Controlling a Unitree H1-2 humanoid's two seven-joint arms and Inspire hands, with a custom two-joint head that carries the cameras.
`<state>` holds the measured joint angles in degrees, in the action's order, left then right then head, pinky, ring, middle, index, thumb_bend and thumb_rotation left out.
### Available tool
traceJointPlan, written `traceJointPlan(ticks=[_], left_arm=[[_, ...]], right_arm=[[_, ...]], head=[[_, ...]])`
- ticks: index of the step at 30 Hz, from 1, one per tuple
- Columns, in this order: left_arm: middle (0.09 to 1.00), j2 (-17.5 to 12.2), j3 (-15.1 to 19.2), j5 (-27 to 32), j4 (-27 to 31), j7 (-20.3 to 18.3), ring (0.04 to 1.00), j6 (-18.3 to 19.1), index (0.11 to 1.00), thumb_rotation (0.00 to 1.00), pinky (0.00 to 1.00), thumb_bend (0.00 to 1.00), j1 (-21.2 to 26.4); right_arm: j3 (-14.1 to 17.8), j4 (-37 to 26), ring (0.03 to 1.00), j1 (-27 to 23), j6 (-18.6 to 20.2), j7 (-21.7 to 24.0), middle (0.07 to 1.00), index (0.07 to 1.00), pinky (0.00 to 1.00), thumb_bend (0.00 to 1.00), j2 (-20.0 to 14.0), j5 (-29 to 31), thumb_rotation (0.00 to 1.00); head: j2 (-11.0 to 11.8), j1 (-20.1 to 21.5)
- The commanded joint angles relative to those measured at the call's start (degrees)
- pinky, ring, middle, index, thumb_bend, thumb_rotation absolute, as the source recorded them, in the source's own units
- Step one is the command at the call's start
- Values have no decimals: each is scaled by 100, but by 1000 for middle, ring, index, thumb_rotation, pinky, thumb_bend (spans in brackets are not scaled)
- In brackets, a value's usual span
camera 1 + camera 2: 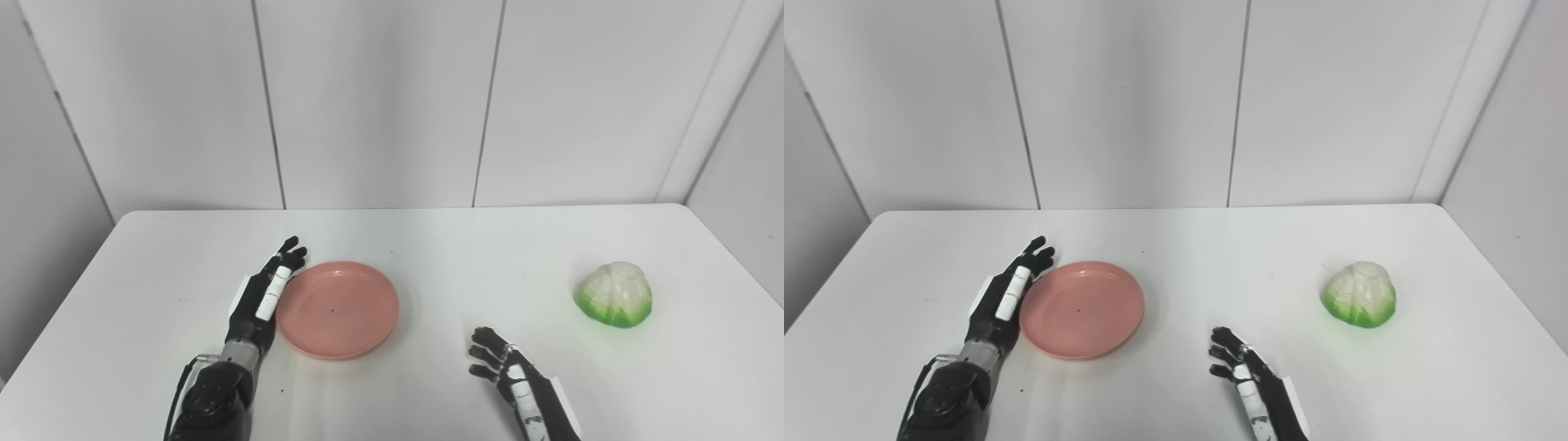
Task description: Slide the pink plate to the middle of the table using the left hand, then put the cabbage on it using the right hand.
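Observation:
A round pink plate (pixel 337 308) lies on the white table (pixel 429 245), left of the middle. My left hand (pixel 266 291) is open, fingers stretched out, set edge-on against the plate's left rim. A green and white cabbage (pixel 615 294) sits on the right side of the table. My right hand (pixel 508 370) is open and empty near the front edge, well to the left of the cabbage and apart from it. The same scene shows in the right eye view, with the plate (pixel 1082 308), the cabbage (pixel 1360 294), the left hand (pixel 1007 294) and the right hand (pixel 1243 367).
White wall panels (pixel 380 98) stand behind the table's far edge. The table's right edge runs close to the cabbage.

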<state>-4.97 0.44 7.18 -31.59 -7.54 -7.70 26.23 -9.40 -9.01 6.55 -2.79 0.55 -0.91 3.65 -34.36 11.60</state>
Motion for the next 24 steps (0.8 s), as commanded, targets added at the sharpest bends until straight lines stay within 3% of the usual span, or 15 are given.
traceJointPlan(ticks=[1,6,13,16,24], left_arm=[[898,278,-119,3,64,-65,933,319,870,859,933,945,-193],[902,398,-29,199,212,-107,951,447,859,855,996,963,-282],[901,528,-40,290,391,-128,940,568,864,872,930,963,-373],[914,597,-29,325,463,-101,954,627,871,855,987,973,-386],[919,880,72,286,596,107,966,779,883,863,1000,957,-363]], right_arm=[[-109,-85,843,165,149,-48,866,816,794,869,397,-69,977],[-303,-84,849,90,200,-188,874,825,806,872,486,-177,991],[-524,-69,853,8,284,-398,877,834,815,851,610,-379,1000],[-562,-94,844,-4,332,-448,873,835,805,833,648,-459,1000],[-526,-215,837,19,419,-416,875,839,797,812,681,-487,1000]], head=[[0,62],[-15,519],[-13,943],[-16,992],[-62,974]])
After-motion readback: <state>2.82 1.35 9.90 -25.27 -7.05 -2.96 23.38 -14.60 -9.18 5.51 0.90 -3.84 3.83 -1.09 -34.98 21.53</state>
